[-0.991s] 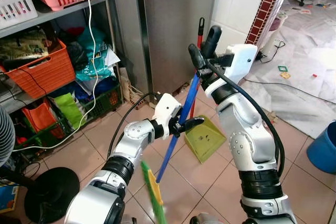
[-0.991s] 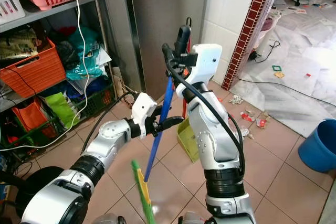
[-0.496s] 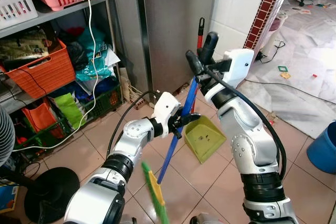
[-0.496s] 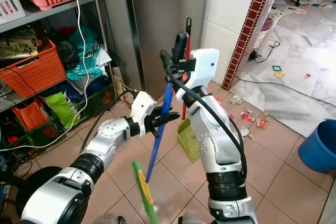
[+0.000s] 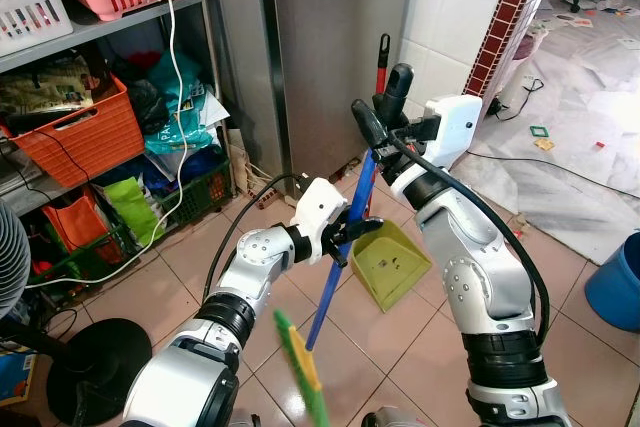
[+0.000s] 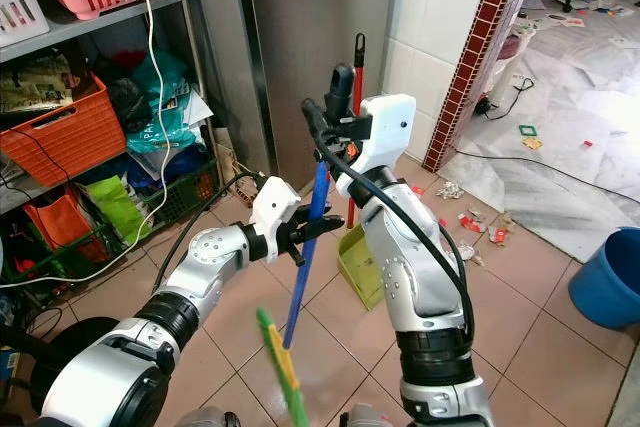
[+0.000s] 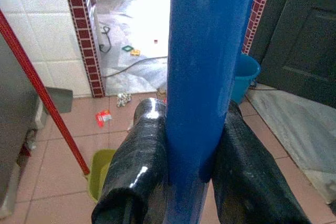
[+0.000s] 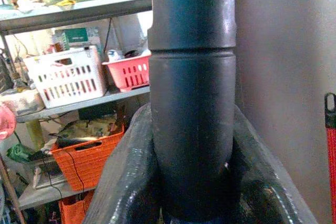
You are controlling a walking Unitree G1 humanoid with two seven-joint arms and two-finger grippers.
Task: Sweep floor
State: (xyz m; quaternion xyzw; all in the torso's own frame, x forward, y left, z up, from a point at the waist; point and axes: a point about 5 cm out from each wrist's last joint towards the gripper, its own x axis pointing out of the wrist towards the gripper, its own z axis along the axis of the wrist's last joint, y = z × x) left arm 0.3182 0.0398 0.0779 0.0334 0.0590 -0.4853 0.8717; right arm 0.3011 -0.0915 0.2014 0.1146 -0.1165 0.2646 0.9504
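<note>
Brush end shifted rightward, broom (image 5: 338,247) stays clamped between both grippers' fingers (image 7: 140,171) (right (image 5: 378,117) topmost).

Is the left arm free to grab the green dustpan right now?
Probably not: the left end effector is shut on the broom handle. The dustpan lies on the floor beyond it.

Head stereo pair looks fwd/down over both arms at tiled floor (image 5: 400,317), shelving left, tiled wall right; both eyes share that scene. L wrist cam v. close on blue broom handle (image 7: 207,77), facing doorway side. R wrist cam v. close on black handle top (image 8: 191,77), facing shelves
</note>
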